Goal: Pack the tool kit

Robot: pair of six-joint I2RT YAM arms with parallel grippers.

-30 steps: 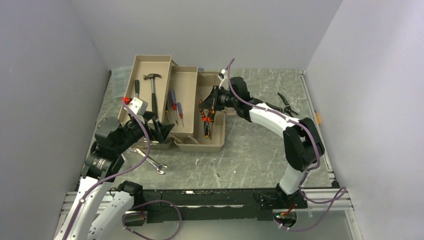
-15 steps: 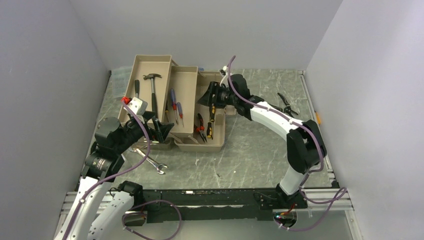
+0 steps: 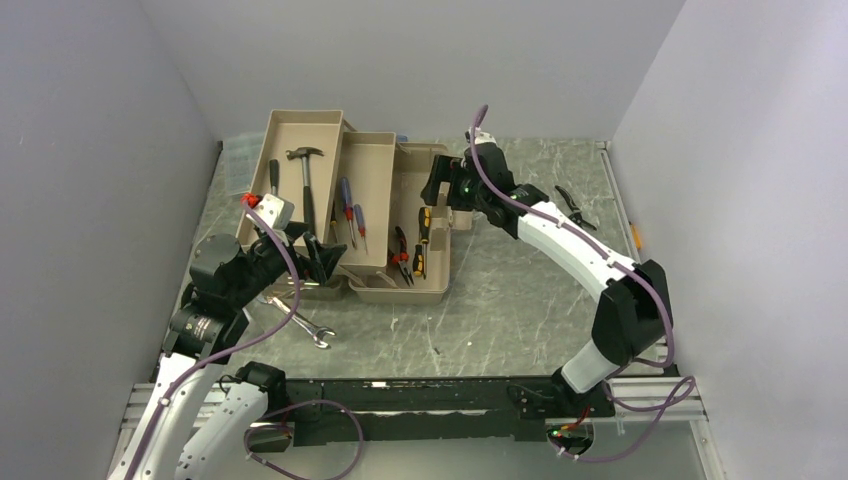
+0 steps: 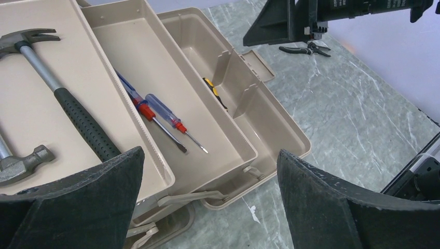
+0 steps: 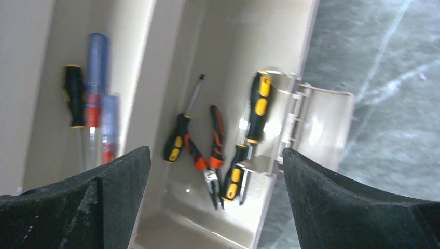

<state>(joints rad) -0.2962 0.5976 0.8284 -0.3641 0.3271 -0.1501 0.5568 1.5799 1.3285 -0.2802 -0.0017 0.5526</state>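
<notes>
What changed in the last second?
The right gripper opened, dropped the orange-handled pliers into the toolbox, and drew back slightly rightward. The left gripper, the claw hammer and the wrench on the table stayed put.

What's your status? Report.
Left gripper open, empty. Right gripper open above toolbox. Orange pliers inside. Wrench, black pliers unpacked on table.
</notes>
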